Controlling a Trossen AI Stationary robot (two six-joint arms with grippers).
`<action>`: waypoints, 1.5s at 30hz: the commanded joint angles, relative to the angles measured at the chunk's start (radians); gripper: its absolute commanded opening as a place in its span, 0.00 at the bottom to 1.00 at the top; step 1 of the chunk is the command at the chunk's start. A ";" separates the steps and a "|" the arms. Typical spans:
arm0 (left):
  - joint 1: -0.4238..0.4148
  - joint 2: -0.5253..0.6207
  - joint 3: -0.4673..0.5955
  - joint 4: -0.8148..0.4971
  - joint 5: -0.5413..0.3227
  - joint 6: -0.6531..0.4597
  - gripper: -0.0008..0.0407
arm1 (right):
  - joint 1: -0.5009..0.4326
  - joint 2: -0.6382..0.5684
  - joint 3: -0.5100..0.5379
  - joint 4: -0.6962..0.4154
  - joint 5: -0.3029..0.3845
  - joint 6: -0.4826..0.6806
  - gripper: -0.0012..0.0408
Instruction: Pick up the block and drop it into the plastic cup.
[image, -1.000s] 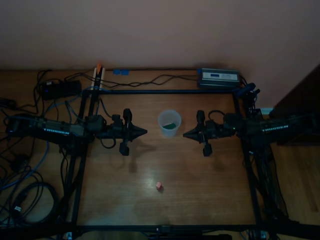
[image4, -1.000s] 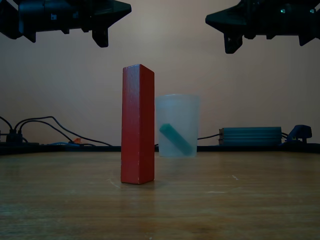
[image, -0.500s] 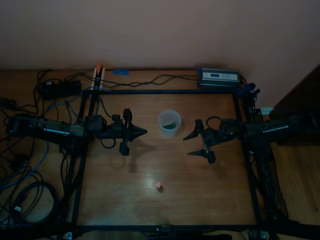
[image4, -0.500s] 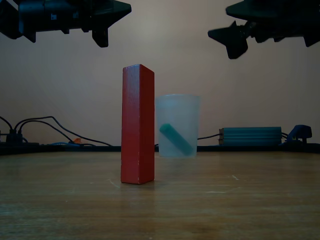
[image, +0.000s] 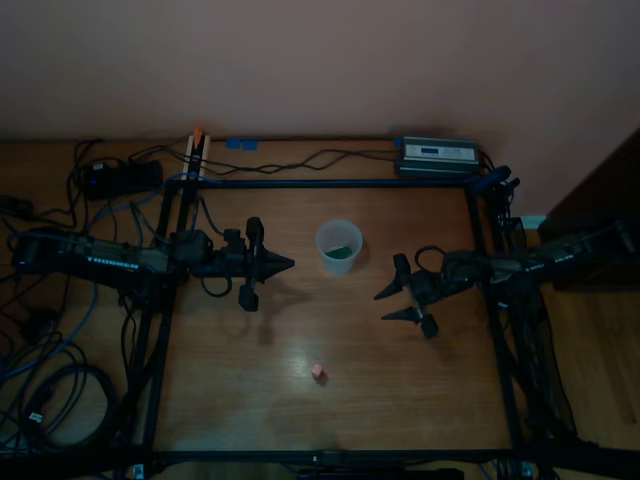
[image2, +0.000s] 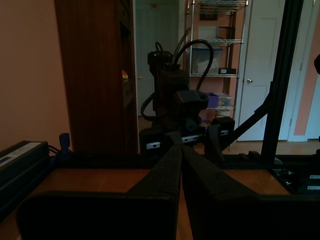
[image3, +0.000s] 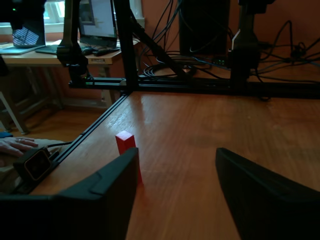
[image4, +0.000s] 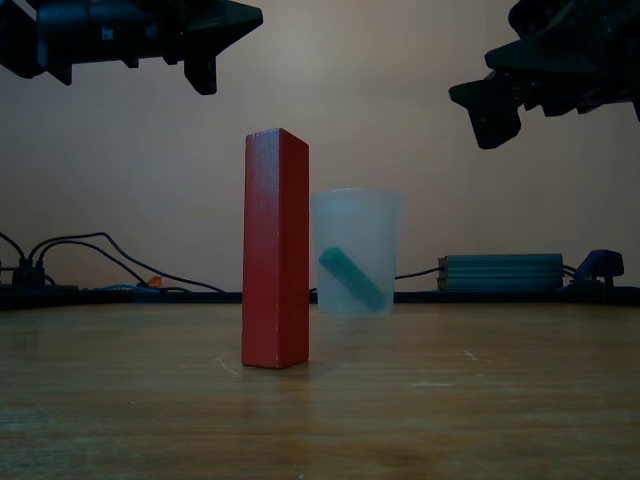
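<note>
Block (image: 318, 371): stood untouched on your surface (image: 380, 400). Cup (image: 339, 246): held only a green piece (image: 343, 250). Right pincer (image: 401, 302): spread, empty. Left pincer (image: 283, 264): closed, empty. Everything remained.

Right end effector (image: 395, 301) now lower, swung toward the block (image: 318, 371), its fingers spread apart.

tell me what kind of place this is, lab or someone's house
Probably a robot workstation set up in a home or office room, not a formal lab. Two arms sit on a black frame around a wooden table, loose cables pile beside it, and a wire shelf and white doors stand behind.
</note>
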 joint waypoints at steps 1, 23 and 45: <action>0.000 0.000 0.000 -0.001 0.000 0.000 0.02 | 0.012 0.045 -0.001 0.020 0.001 0.004 0.46; 0.000 0.000 0.000 0.000 0.000 0.000 0.02 | 0.082 0.562 0.270 0.050 -0.065 0.025 0.59; 0.000 0.000 0.000 0.000 0.000 0.000 0.02 | 0.107 0.744 0.433 0.041 -0.065 -0.017 0.58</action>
